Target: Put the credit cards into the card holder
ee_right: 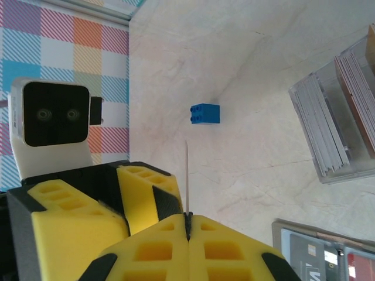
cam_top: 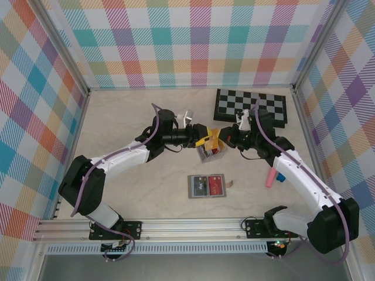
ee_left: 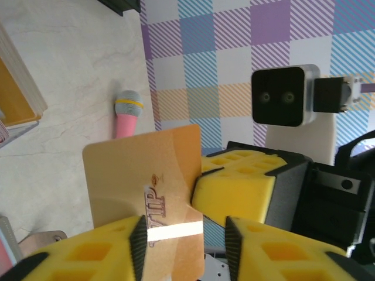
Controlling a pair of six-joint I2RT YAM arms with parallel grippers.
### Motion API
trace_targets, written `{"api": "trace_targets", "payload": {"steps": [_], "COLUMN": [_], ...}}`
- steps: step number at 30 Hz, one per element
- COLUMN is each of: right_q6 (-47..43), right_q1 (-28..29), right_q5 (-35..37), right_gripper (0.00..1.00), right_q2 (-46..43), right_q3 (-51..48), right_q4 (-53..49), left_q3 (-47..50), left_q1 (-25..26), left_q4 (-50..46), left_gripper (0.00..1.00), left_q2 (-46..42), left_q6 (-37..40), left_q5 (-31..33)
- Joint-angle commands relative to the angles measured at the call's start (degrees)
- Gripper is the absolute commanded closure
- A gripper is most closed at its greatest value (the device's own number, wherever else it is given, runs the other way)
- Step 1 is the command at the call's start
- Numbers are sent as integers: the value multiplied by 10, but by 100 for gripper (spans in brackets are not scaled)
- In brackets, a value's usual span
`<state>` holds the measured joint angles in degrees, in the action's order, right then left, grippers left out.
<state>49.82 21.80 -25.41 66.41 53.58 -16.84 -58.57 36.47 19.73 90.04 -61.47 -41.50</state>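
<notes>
Gold card [ee_left: 140,170] (long axis along left fingers [ee_left: 88,263]) clamped in right end effector [ee_right: 188,218]; left end effector [ee_left: 184,225] apart.

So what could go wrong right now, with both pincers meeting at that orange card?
1. The right pincer pinches the orange VIP card by one edge only, while the left pincer has its jaws apart just short of it. If the right one lets go too soon, the card would probably drop.
2. Both pincers sit nearly touching, close to the clear card rack. A small slip might bump them together or knock the rack.
</notes>
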Motion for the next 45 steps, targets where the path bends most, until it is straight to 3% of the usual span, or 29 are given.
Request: {"api": "trace_targets", "payload": {"steps": [1, 6, 11, 15, 25, 30, 35, 39, 45], "right_q6": [30, 17, 15, 24, 51, 49, 47, 46, 52], "right_q1": [-10, -17, -23, -23, -23, -25, -33, -44, -54], "right_q5": [-42, 5, -1, -19, -62, -65, -97, -125, -169], "right_gripper": [98, 99, 99, 99, 98, 94, 85, 77, 79], "right_q2": [-8, -26, -40, -45, -33, -29, -26, -24, -10], "right_q3": [-17, -7, -4, -7, -22, -27, -34, -46, -62], "right_q4": [51, 0, -1, 17, 74, 75, 93, 110, 150], "left_q3": [5, 4, 4, 6, -1, -1, 0, 1, 3], "left_q1": [-5, -5, -5, -5, -5, -5, -6, -6, -7], "left_q4": [32, -18, -51, -39, 50, 51, 56, 92, 136], "left_gripper": [63, 48, 37, 34, 65, 88, 98, 100, 100], "left_q2": [1, -18, -23, -19, -3, -13, -13, -4, 6], "left_q6": [-6, 22, 32, 22, -11, -6, -7, -31, -61], "left_q5": [-21, 9, 40, 47, -17, -21, -27, -40, -46]}}
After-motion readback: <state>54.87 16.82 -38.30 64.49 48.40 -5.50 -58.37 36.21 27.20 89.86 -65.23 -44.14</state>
